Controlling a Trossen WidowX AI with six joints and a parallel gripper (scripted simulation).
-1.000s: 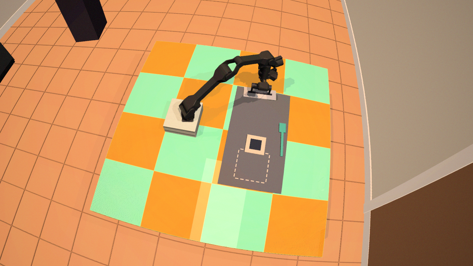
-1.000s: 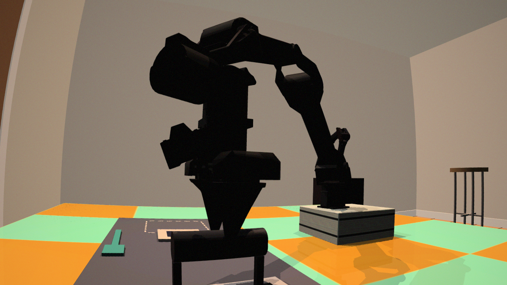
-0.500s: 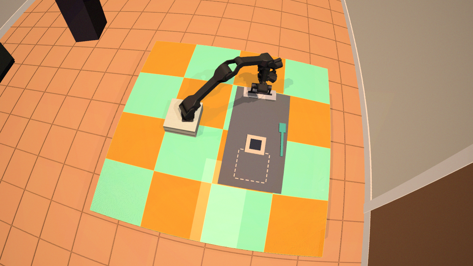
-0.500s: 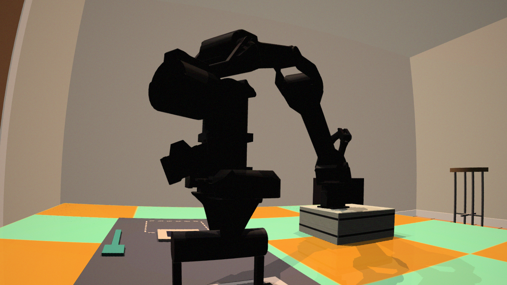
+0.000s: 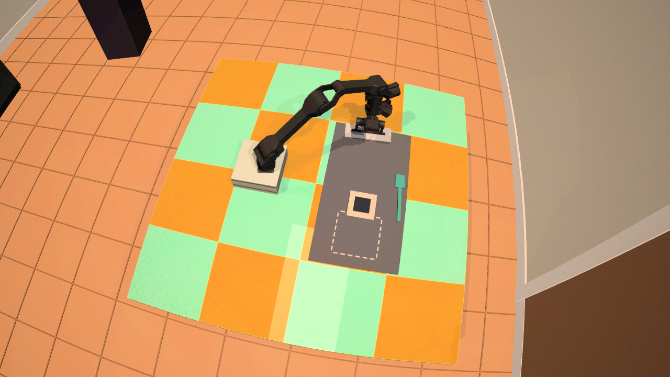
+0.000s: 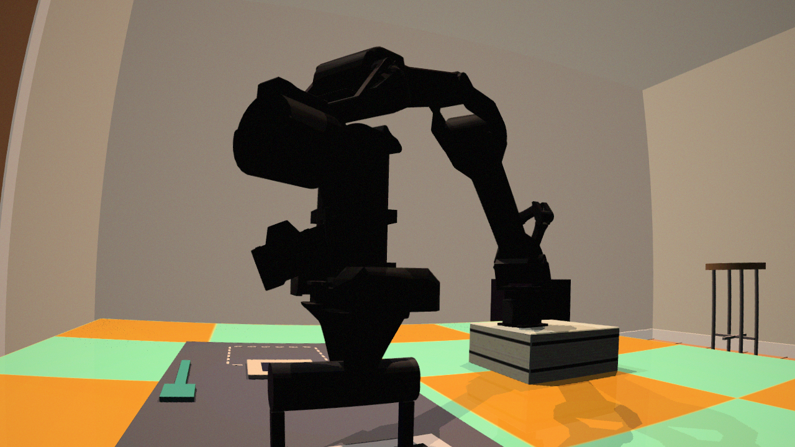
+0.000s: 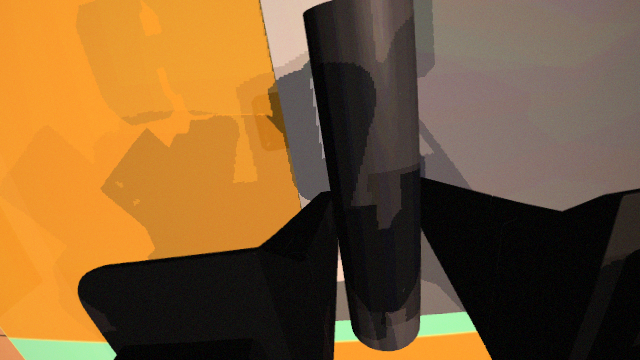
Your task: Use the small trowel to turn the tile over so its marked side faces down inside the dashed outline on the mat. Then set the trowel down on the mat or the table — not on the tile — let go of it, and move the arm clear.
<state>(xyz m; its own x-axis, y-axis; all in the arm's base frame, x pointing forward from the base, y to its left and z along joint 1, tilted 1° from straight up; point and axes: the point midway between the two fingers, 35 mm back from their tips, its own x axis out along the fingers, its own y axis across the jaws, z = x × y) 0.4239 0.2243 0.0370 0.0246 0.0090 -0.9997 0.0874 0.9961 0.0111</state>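
A pale square tile [image 5: 361, 204] [image 6: 258, 373] lies flat on the grey mat [image 5: 346, 164], its dark-square side up, its near edge slightly over the dashed outline [image 5: 376, 258]. At the mat's back edge lies a pale flat plate [image 5: 386, 136] [image 7: 285, 20] with a thick black bar handle [image 6: 311, 386] [image 7: 370, 100] raised on two posts. My gripper [image 6: 362, 356] [image 7: 371, 196] points down and is shut on this black handle, around its middle. The fingertips are partly hidden behind the handle. The plate appears to rest on the mat. A teal flat-bladed tool [image 5: 399, 181] [image 6: 177, 391] lies by the mat's right edge in the top view.
The arm's pale base block [image 5: 256, 161] [image 6: 572, 350] stands left of the mat in the top view. The arm reaches over the orange and mint checkered surface [image 5: 440, 173] to the mat's back end. A stool [image 6: 735, 266] stands in the background in the exterior view.
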